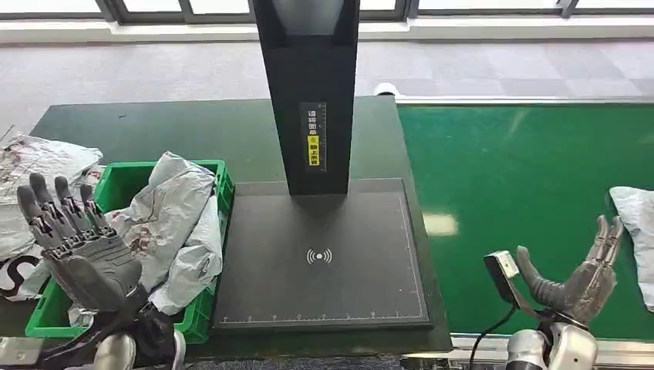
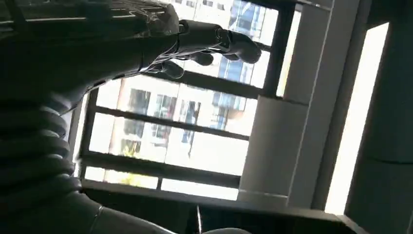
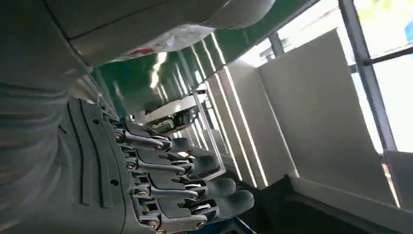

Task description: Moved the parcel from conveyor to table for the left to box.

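Left hand (image 1: pixel 81 247) raised over the near left corner of the green bin (image 1: pixel 202 304), palm forward, fingers (image 1: pixel 54 202) spread and upright, holding nothing, touching nothing. Left wrist view: the same fingers (image 2: pixel 234 43) extended against bright windows, nothing between them. Right hand (image 1: pixel 574 279) low over the near edge of the green conveyor belt (image 1: pixel 509 193), thumb apart from the fingers (image 1: pixel 608 235), which point up toward the parcel (image 1: pixel 636 223); hand released, a clear gap between fingertips and parcel. Right wrist view: fingers (image 3: pixel 195 183) loosely extended side by side, nothing grasped. Parcel is a pale grey poly bag lying on the belt at the far right edge of the head view, partly cut off. Green bin holds several crumpled grey mailer bags (image 1: pixel 173 220); more bags lie on the table to its left. Between bin and belt sits a dark scanning pad (image 1: pixel 324 258) with a wireless symbol, a black column (image 1: pixel 308 85) rising from its far side and bearing a yellow-and-black label. Dark green table (image 1: pixel 154 127); grey floor beyond, window frames along the far wall.
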